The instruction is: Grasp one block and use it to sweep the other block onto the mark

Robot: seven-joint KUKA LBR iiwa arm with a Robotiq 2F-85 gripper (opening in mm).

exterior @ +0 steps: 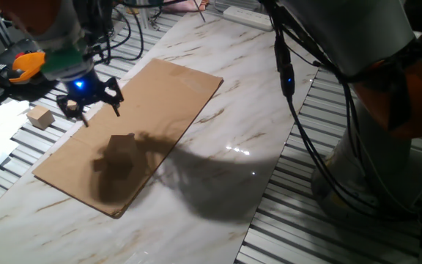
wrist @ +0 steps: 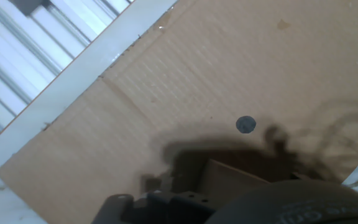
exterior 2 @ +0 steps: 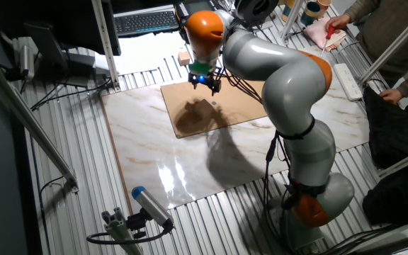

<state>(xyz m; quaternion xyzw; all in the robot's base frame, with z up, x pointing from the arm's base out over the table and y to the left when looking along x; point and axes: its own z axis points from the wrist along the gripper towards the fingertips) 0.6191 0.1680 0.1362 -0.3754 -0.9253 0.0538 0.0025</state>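
A light-tan wooden block [exterior: 122, 149] sits on the brown cardboard sheet [exterior: 174, 95], in the arm's shadow. It also shows at the bottom of the hand view [wrist: 232, 177], dark with shadow. The mark [wrist: 246, 124], a small dark round dot, lies on the cardboard just beyond the block, apart from it. My gripper [exterior: 90, 105] hovers above the cardboard's far-left part, up and left of the block. Its fingers are spread and hold nothing. In the other fixed view the gripper [exterior 2: 205, 83] hangs over the cardboard's far edge.
A tan cube [exterior: 41, 117] lies off the cardboard on the ribbed metal surface to the left, also seen in the other fixed view [exterior 2: 184, 57]. Cables hang by the arm. The marble tabletop [exterior: 240, 110] surrounds the cardboard.
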